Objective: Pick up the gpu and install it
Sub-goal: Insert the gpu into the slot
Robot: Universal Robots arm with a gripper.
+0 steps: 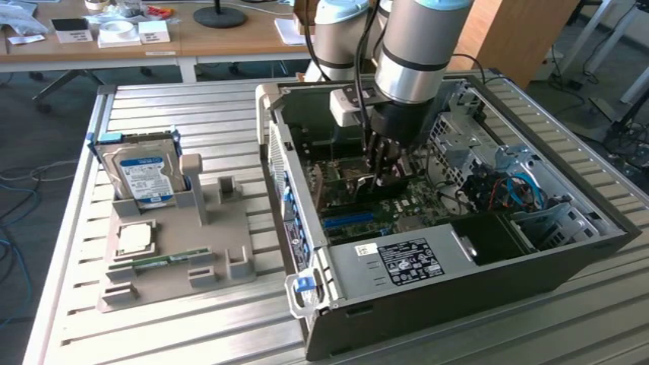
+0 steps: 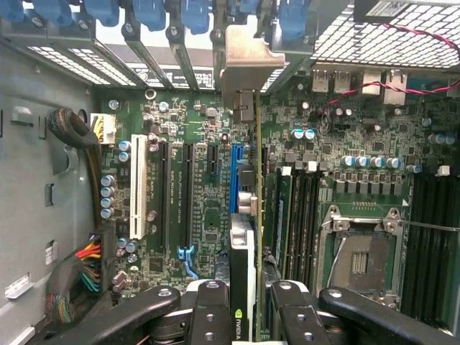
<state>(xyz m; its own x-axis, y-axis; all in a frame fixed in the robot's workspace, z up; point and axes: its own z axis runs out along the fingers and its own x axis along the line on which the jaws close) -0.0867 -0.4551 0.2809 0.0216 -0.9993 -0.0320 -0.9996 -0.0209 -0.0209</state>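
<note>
Gripping the gpu (image 2: 243, 244) edge-on, jaws clenched on it; over the motherboard (image 2: 208, 208), inside the open case (image 1: 426, 312)

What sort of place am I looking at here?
Probably a robotics lab: a robot arm holds a gpu inside an open computer case on a slatted metal bench, with a cluttered desk behind.

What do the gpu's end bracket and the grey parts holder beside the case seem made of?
End bracket of the gpu: apparently sheet metal, dull silver with a soft sheen. Parts holder: likely matte grey plastic, uniform colour without glints, perhaps printed.
</note>
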